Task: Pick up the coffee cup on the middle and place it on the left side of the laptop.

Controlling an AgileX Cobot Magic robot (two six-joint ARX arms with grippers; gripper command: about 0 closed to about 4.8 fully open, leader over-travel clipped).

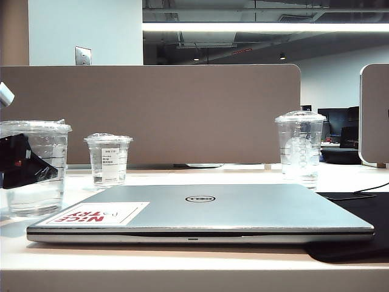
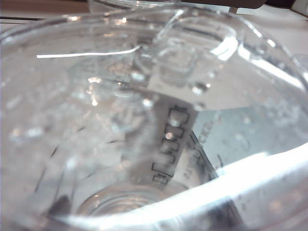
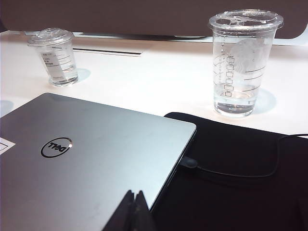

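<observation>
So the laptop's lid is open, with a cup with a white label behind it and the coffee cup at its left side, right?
Not quite: the laptop is closed, lid flat, as the exterior view shows. The labelled cup does stand behind it, and the coffee cup is at its left side.

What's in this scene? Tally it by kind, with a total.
Clear plastic cups: 3 (coffee cup, labelled cup, dome-lidded cup)
Laptop: 1
Black mat: 1
Cable: 1
Grippers: 2 (left gripper at the coffee cup, right gripper above the laptop)
Total: 8
</observation>
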